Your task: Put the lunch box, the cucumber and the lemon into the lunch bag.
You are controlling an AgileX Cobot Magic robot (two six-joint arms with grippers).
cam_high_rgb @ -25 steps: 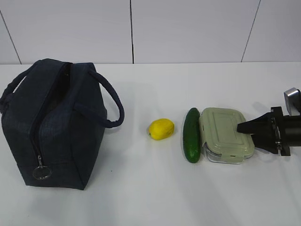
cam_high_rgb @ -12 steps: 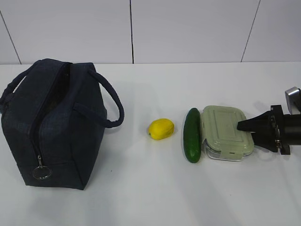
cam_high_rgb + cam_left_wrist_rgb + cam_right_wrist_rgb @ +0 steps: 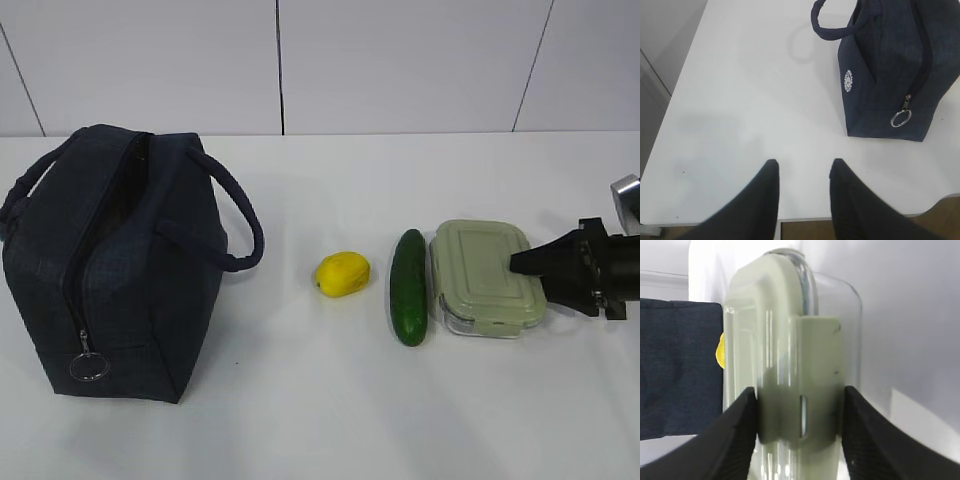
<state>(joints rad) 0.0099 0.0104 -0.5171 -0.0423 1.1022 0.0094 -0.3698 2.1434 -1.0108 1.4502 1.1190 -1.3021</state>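
The lunch box (image 3: 487, 275), with its sage-green lid and clear base, is at the right, a small gap from the dark green cucumber (image 3: 408, 286). My right gripper (image 3: 520, 264) is shut on the box's right end. In the right wrist view the fingers clamp the lid and base at the side clip (image 3: 797, 390). The yellow lemon (image 3: 343, 272) lies left of the cucumber. The navy lunch bag (image 3: 120, 260) stands at the left, its zipper open along the top. My left gripper (image 3: 802, 167) is open and empty over the table edge, short of the bag (image 3: 890, 65).
The bag's ring pull (image 3: 89, 367) hangs low on its near end, and its handle (image 3: 240, 220) loops toward the lemon. The white table (image 3: 300, 400) ends at a tiled wall behind. The table's edge (image 3: 805, 220) lies under the left fingers.
The right gripper has pulled the lunch box to the right and slightly up, off the cucumber's side, and the box has levelled. The cucumber, lemon and bag have not moved.
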